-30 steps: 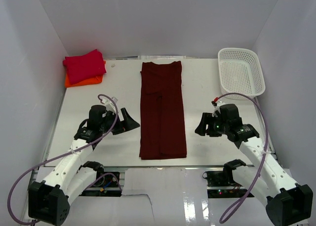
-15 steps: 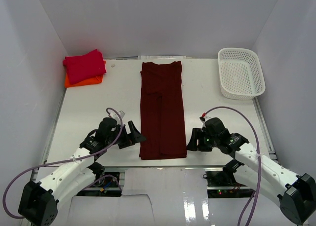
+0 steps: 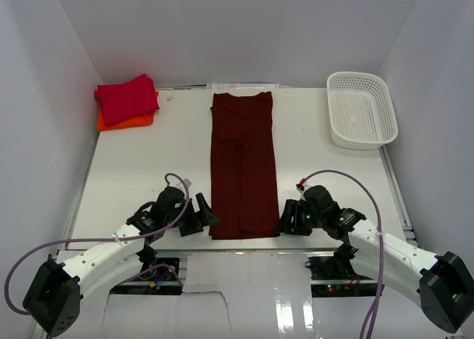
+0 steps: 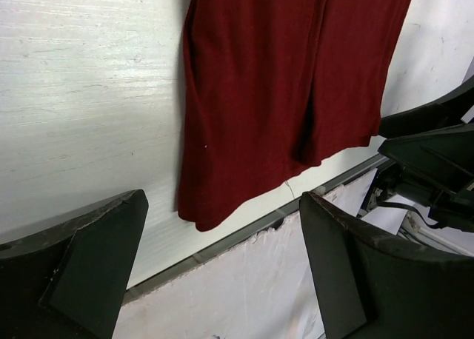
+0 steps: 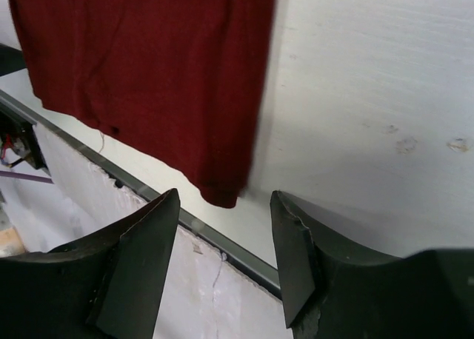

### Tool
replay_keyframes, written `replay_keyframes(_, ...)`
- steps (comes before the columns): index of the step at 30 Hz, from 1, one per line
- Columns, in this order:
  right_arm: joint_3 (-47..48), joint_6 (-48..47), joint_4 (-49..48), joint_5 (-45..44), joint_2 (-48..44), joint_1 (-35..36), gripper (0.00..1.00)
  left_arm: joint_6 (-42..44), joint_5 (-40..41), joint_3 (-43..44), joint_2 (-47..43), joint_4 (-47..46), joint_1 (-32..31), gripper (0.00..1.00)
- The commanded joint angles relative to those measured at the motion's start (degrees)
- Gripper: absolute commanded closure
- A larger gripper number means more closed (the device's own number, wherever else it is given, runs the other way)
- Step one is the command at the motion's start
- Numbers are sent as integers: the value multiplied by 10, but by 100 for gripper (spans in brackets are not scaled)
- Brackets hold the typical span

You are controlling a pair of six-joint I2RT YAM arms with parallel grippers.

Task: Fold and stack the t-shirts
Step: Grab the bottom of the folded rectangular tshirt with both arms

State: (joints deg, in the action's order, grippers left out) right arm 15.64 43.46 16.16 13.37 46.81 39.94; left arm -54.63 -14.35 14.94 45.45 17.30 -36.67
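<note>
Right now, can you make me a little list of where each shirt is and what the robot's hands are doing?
Maroon t-shirt: long folded strip, middle of table
Red t-shirt: folded, on top of the orange t-shirt, far left corner
Basket: white, empty, far right
Left gripper: open, at the maroon shirt's near left corner
Right gripper: open, at its near right corner

Lying down the middle of the table (image 3: 148, 161), from the near edge toward the back: the long shirt (image 3: 243, 169). Sitting in the far left corner: a pile of two shirts, the top shirt (image 3: 127, 97) resting on the bottom shirt (image 3: 122, 122). Standing in the far right corner: the basket (image 3: 361, 109). Hanging just left of the long shirt's near end: the left gripper (image 3: 206, 217). Hanging just right of that same end: the right gripper (image 3: 284, 220). Being down by the table's front edge, well apart from the pile and the basket.
</note>
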Motion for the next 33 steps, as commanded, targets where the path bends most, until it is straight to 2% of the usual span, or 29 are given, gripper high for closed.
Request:
replay_keyframes(1, -20, 21, -60, 14, 19, 6, 41, -9, 15, -12, 11, -5, -7, 5)
replay_keyframes(5, -25, 22, -76, 8, 33, 8, 43, -8, 21, -14, 24, -13, -11, 5)
replay_keyframes(7, -25, 21, -81, 8, 38, 8, 48, -9, 20, -15, 34, -23, -12, 5)
replay_keyframes(11, -28, 22, -83, 9, 43, 9, 52, -14, 16, -21, 46, -31, -16, 9)
replay_keyframes(12, -28, 22, -81, 7, 41, 8, 53, -16, 16, -23, 47, -32, -17, 13)
replay_keyframes(17, -36, 25, -73, 3, 26, 8, 61, -35, 16, -42, 35, -36, -24, 14)
replay_keyframes(23, -37, 23, -76, 3, 36, 9, 66, -39, 14, -54, 40, -39, -28, 15)
replay_keyframes(26, -36, 23, -76, 1, 36, 8, 67, -40, 8, -58, 42, -37, -29, 21)
replay_keyframes(30, -33, 21, -75, -1, 40, 8, 73, -54, 0, -71, 35, -35, -33, 28)
replay_keyframes(31, -33, 20, -76, -2, 42, 9, 80, -55, 0, -74, 33, -32, -34, 28)
replay_keyframes(33, -32, 19, -73, -4, 42, 8, 87, -57, 1, -76, 31, -29, -34, 28)
